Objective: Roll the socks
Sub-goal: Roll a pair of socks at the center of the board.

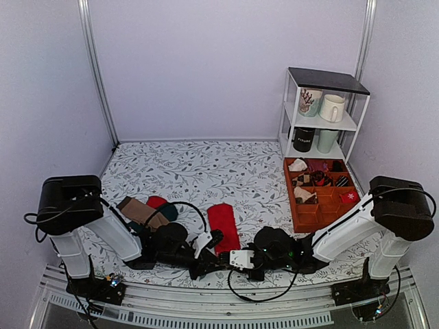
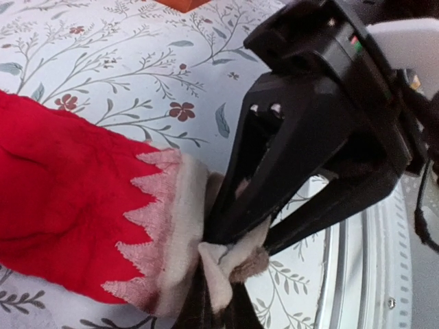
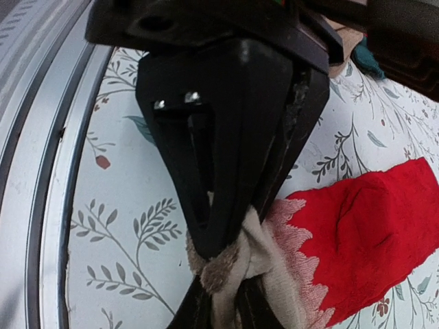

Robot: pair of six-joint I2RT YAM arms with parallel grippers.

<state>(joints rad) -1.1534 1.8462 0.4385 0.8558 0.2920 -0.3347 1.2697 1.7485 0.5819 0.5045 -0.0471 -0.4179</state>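
Note:
The red socks (image 1: 222,223) lie flat on the floral table cover, stretched away from the arms, with their pale beige end (image 2: 182,205) nearest the bases. Both grippers meet at that end. My left gripper (image 2: 218,284) is shut on a bunched fold of the beige cloth. My right gripper (image 3: 221,301) comes in from the opposite side and is closing on the same fold. In the right wrist view the red body of the socks (image 3: 370,233) spreads to the right. In the top view the two gripper heads (image 1: 223,258) touch tip to tip.
A tan-brown sock (image 1: 140,211) and a dark green sock (image 1: 168,212) lie left of the red pair. An orange divided tray (image 1: 289,199) with small items stands at the right, and a white shelf (image 1: 322,127) with mugs stands behind it. The table's metal rail (image 1: 206,312) runs just in front of the grippers.

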